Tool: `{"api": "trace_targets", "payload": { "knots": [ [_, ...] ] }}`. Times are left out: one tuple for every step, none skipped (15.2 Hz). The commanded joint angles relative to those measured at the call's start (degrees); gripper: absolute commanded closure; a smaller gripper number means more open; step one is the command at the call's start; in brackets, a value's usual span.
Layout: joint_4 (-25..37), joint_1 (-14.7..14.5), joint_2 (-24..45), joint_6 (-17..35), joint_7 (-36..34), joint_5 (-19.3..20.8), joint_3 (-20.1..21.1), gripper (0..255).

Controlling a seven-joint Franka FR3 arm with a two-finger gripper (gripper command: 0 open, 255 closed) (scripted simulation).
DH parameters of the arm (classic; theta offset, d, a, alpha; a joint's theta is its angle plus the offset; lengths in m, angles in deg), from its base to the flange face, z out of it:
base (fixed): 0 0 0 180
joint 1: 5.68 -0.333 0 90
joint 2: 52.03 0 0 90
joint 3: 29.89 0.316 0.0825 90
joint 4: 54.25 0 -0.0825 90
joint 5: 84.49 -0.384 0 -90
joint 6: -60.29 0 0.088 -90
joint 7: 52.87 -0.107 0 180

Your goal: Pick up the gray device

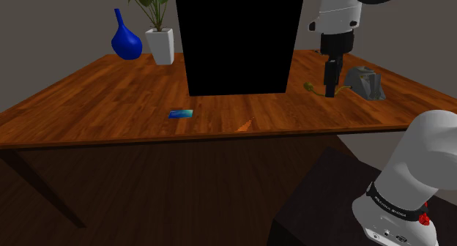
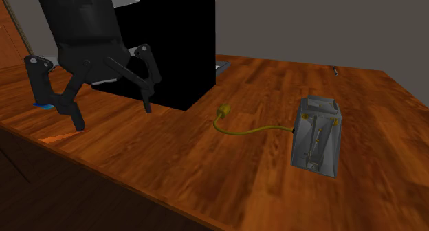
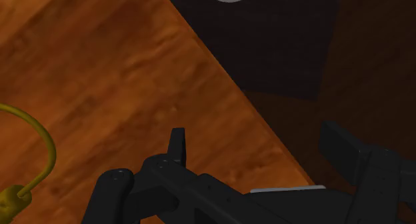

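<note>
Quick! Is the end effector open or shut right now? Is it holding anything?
End effector: open, holding nothing; the gray device sits apart from it, untouched.

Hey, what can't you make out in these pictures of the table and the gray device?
- Shoulder view: the black block hides the table behind it.
- Shoulder view: the blue item is too small to identify.
- Shoulder view: the open tool covers part of the yellow cord toward the gray device.
- Wrist view: the frame's edge cuts off the cord's loop.
</note>
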Motion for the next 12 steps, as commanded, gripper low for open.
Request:
{"api": "trace_targets", "payload": {
  "knots": [
    [0.00, 0.00, 0.00, 0.00, 0.00, 0.00, 0.00, 0],
    [-1.17, -0.07, -1.34, 0.29, 2.75, 1.38, -1.46, 0],
    [-2.25, -0.14, -2.59, 0.61, 5.49, 2.82, -2.97, 0],
    [-3.24, -0.20, -3.73, 0.98, 8.22, 4.32, -4.54, 0],
    [-4.14, -0.23, -4.77, 1.40, 10.96, 5.86, -6.15, 0],
    [-4.95, -0.26, -5.69, 1.87, 13.69, 7.44, -7.82, 0],
    [-5.65, -0.24, -6.49, 2.40, 16.45, 9.03, -9.51, 0],
    [-6.25, -0.21, -7.16, 2.98, 19.21, 10.63, -11.23, 0],
    [-6.75, -0.18, -7.70, 3.63, 21.96, 12.24, -13.00, 0],
    [-7.15, -0.11, -8.10, 4.34, 24.73, 13.84, -14.79, 0],
    [-7.44, -0.09, -8.36, 5.12, 27.48, 15.44, -16.62, 0],
    [-7.62, -0.10, -8.49, 5.95, 30.22, 17.01, -18.49, 0]
  ]
}}
